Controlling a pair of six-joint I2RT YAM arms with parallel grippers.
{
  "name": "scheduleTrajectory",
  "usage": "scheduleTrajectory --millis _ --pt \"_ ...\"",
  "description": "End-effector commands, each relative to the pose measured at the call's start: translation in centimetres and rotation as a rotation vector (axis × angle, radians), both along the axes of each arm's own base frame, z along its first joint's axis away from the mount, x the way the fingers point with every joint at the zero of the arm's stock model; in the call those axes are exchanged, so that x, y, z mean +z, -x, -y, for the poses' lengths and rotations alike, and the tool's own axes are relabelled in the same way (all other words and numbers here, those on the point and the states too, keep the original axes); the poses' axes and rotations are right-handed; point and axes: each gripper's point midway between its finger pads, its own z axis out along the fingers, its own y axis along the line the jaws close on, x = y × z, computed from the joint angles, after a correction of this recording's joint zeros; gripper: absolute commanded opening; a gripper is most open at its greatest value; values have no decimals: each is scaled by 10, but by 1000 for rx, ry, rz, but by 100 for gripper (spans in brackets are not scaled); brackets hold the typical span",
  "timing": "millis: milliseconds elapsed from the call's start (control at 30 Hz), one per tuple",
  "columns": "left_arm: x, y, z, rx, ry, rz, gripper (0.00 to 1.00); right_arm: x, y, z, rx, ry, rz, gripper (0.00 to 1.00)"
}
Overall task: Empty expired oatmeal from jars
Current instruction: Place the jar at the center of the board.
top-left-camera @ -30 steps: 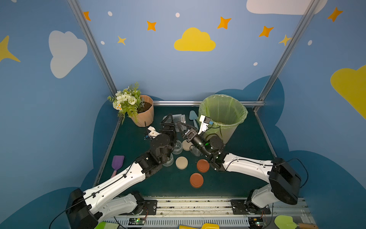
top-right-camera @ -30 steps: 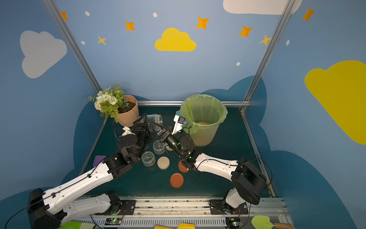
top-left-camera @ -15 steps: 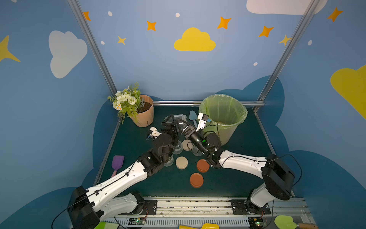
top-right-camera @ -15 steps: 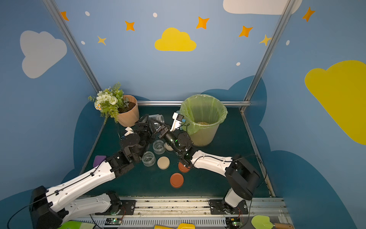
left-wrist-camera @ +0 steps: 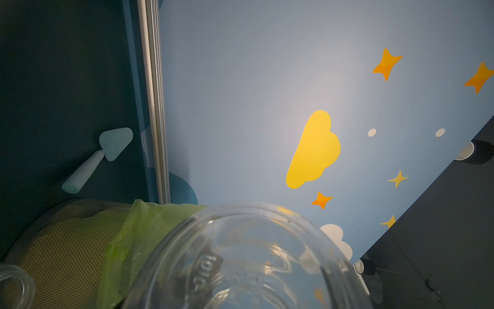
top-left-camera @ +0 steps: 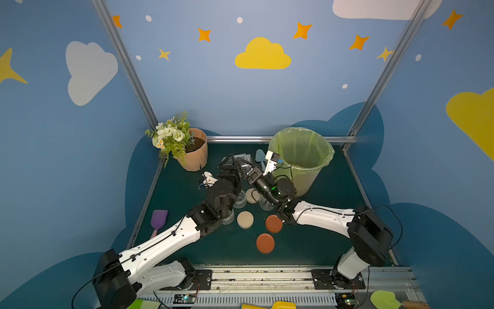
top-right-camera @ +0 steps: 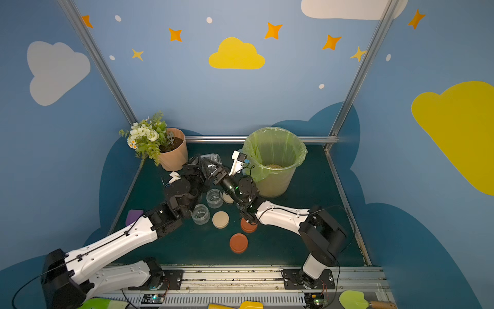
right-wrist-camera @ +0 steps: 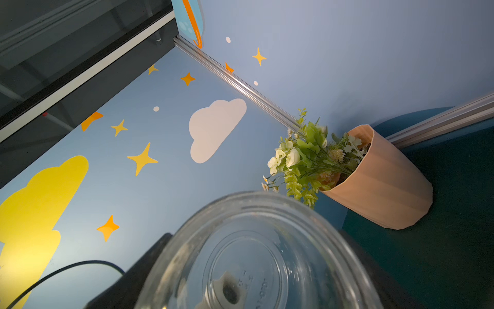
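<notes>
Currently I count four jars, and all of them look empty. One, the raised jar (top-left-camera: 245, 157), is up off the mat and tilted, between the left gripper (top-left-camera: 233, 163) and the right gripper (top-left-camera: 246, 167), near the bin (top-left-camera: 312, 176). Both pincers reach it from opposite sides. Their fingers are lost behind black housings and glass, so I cannot tell whether either is clamped on it or standing apart.

On the mat stand the middle jar (top-right-camera: 214, 198) and the near jar (top-right-camera: 200, 214), both upright. What I take to be the fourth jar (top-left-camera: 264, 206) shows under the right arm in a top view only, and poorly.

I count four lids lying loose:
- a beige lid (top-left-camera: 245, 219)
- a second beige lid (top-left-camera: 252, 195)
- a red lid (top-left-camera: 274, 223)
- a second red lid (top-left-camera: 265, 243)

The oatmeal (top-right-camera: 272, 166) sits as a tan heap in the bottom of the one bin, which has a green liner.

The left wrist view gives me the raised jar close up against the bin's mesh wall, plus a pale trowel (left-wrist-camera: 99, 157) flat on the mat. The right wrist view shows that jar's base and the one flowerpot (right-wrist-camera: 382, 182). A purple spatula (top-left-camera: 159, 220) lies beside the left arm in both top views.
</notes>
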Motion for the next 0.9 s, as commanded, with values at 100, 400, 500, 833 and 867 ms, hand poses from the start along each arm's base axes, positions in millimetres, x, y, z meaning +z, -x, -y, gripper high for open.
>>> scheduleTrajectory --millis 100,400,500,833,867 --pt "12 6 -9 -27 -87 20 100 16 0 11 -46 58 46 14" --pt "-1 9 -27 -27 -177 -19 100 23 -14 34 -101 160 48 11" --pt "-7 12 -39 -8 -206 -35 100 22 -15 41 -106 193 51 11" --pt "-15 16 -67 38 -535 -91 100 -3 3 33 13 426 45 12" --pt "-21 17 -72 46 -556 -104 100 -6 6 32 30 447 50 12"
